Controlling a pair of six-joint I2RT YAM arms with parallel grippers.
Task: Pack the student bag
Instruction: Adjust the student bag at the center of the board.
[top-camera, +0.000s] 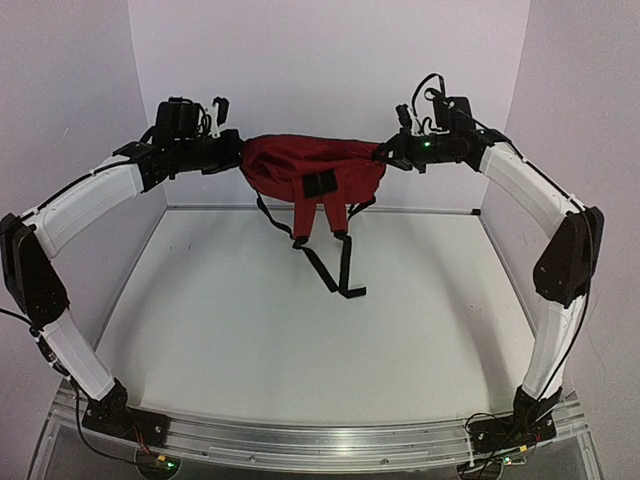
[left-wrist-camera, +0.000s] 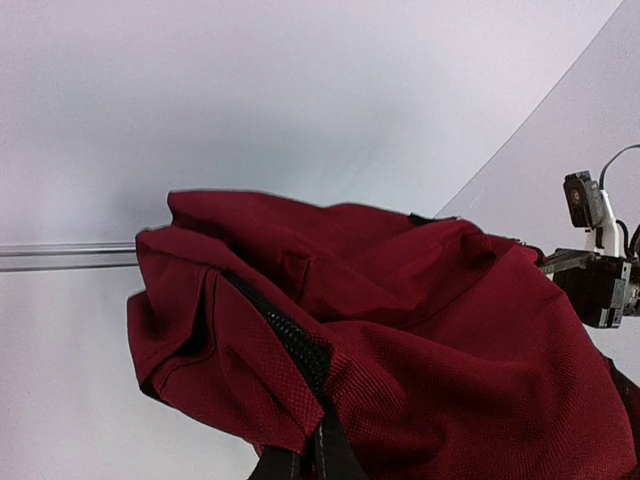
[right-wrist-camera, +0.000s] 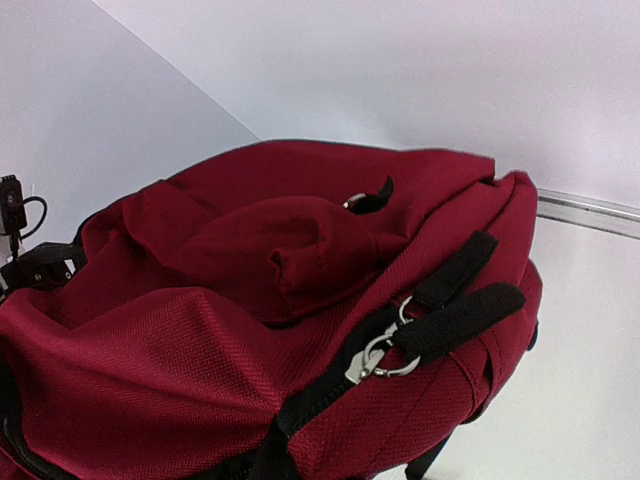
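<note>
- We see the student bag (top-camera: 312, 165) hanging in the air between the two arms, at the far end of the workspace and in front of the back wall (top-camera: 330, 60).
- The left claw (top-camera: 238, 152) is clamped tight on the bag's left end. Its fingers are buried in the red fabric, and from its own wrist camera we see the cloth, not the fingertips.
- The right claw (top-camera: 385, 153) is pinched narrow on the bag's right end, at about the same height as the left one.
- The arms mirror each other. Each rises from its base on the rail (top-camera: 320, 440) at the near edge and leans outward toward its side wall. Each then bends sharply at the elbow and sends its white forearm inward and upward to the middle.
- The two wrists face each other roughly level, with the bag stretched and sagging a little between them.
- Black straps (top-camera: 335, 255) dangle from the bag's underside toward the tabletop (top-camera: 250, 330). We cannot tell whether their ends touch it.
- From the right wrist camera we see metal zip pulls (right-wrist-camera: 375, 355) with black tabs along the dark zip line, on the side of the bag nearest that camera.
- The bag's body looks slumped and folded, with creased red panels on top.
</note>
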